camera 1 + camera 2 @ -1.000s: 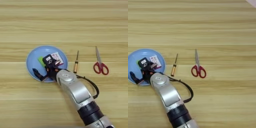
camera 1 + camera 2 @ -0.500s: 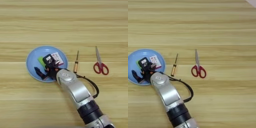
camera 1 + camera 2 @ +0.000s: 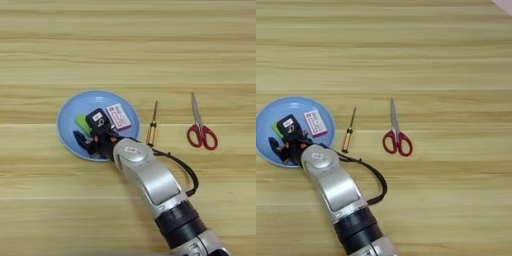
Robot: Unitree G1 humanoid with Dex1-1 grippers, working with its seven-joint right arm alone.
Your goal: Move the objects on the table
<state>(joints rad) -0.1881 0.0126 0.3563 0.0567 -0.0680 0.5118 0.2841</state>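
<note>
Working over the wooden counter (image 3: 125, 45), which fills both views; the silver forearm (image 3: 150, 180) comes in from the near right edge and slants far-left to the plate.

Step in hand, as judged: the hand (image 3: 90, 136) is over the plate, closing its fingers, seemingly to grasp something on it. To do it well: let the fingers close first, then lift straight up and clear of the plate rim before swinging right, so the fingers do not drag the block or nudge the box beside it. Keep the wrist cable away from the screwdriver, which lies just right of the plate.

Largest to smallest:
- Round light-blue plate (image 3: 75, 107), left of centre, near half of the counter. The hand sits over its near-middle part.
- Red-handled scissors (image 3: 200, 131), well right of the plate, blades pointing far, handles near. Well apart from the hand.
- Thin yellow-handled screwdriver (image 3: 152, 128), between plate and scissors, just beside the plate's right rim, tip pointing far.
- Small red-and-white flat box (image 3: 118, 116), on the plate, right part, just right of the hand.
- Small green rectangular block (image 3: 81, 123), on the plate, left part, at the hand's upper finger; touching or merely beside, cannot tell.

Hand state: two black fingers stand half open, nothing seen clamped between them; reads as closing.
</note>
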